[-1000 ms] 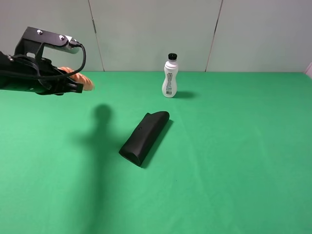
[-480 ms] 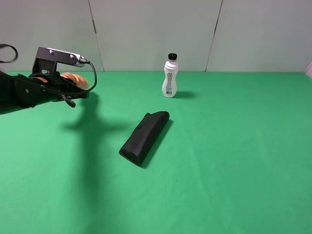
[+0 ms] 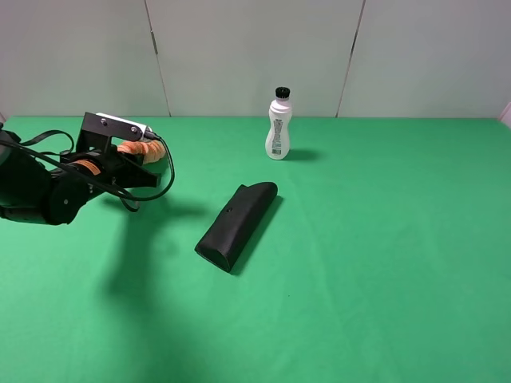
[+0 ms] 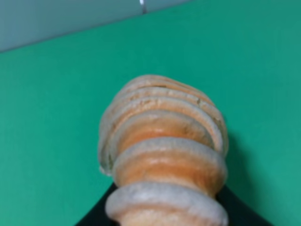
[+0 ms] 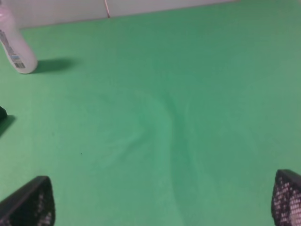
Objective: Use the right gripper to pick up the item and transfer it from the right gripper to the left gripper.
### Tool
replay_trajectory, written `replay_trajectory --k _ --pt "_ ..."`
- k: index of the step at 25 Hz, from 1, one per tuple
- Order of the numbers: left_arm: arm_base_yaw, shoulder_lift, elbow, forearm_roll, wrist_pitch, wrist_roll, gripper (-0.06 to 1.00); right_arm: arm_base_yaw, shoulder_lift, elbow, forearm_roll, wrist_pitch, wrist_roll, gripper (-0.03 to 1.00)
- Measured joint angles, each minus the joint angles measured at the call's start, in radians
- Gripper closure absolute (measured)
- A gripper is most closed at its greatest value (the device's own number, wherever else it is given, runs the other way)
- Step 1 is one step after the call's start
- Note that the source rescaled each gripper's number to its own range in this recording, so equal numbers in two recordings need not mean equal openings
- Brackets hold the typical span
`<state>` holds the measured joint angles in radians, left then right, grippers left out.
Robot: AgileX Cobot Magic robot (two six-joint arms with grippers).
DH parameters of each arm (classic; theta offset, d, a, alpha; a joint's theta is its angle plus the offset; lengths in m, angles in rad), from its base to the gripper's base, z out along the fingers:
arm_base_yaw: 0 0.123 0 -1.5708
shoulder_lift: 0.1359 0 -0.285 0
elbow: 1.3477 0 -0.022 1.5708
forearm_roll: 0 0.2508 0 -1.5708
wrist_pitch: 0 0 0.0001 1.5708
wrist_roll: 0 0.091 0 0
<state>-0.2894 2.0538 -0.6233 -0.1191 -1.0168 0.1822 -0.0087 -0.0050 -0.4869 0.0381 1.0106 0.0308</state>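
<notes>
The item [image 3: 144,149], an orange roll with cream ribs, sits in my left gripper [image 3: 150,162] at the left of the green table, held a little above the cloth. In the left wrist view the item [image 4: 164,160] fills the middle, with black fingers [image 4: 96,217] at its base. My right gripper [image 5: 157,207] is out of the exterior high view. Its wrist view shows two black fingertips [image 5: 28,202] far apart over bare green cloth, with nothing between them.
A black wedge-shaped case [image 3: 237,225] lies near the table's middle. A white bottle [image 3: 278,124] stands at the back centre and also shows in the right wrist view [image 5: 16,52]. A grey wall closes the back edge.
My left arm has come down and moved to the right with the item in it, from high at the far left to low over the table. Case and bottle have not moved.
</notes>
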Motion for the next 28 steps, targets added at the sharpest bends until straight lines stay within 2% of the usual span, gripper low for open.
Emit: replay_trajectory --k 3,9,15,21,22,24,26,28 --pt "0.0 0.0 0.0 0.005 -0.043 0.001 0.94 0.0 0.0 0.0 0.0 0.0 0.0 -0.03" --pt "0.0 0.002 0.004 0.03 -0.05 -0.04 0.94 0.0 0.0 0.0 0.0 0.0 0.0 -0.03" --pt "0.0 0.1 0.042 0.034 -0.176 -0.058 0.94 0.0 0.0 0.0 0.0 0.0 0.0 -0.03" --pt "0.0 0.128 0.068 0.034 -0.205 -0.076 0.93 0.0 0.0 0.0 0.0 0.0 0.0 -0.03" --pt "0.0 0.128 0.068 0.034 -0.206 -0.076 0.87 0.0 0.0 0.0 0.0 0.0 0.0 -0.03" --pt "0.0 0.128 0.068 0.034 -0.204 -0.076 0.69 0.0 0.0 0.0 0.0 0.0 0.0 -0.03" --pt "0.0 0.128 0.068 0.034 -0.202 -0.076 0.41 0.0 0.0 0.0 0.0 0.0 0.0 -0.03" --pt "0.0 0.128 0.068 0.034 -0.202 -0.076 0.18 0.0 0.0 0.0 0.0 0.001 0.0 -0.03"
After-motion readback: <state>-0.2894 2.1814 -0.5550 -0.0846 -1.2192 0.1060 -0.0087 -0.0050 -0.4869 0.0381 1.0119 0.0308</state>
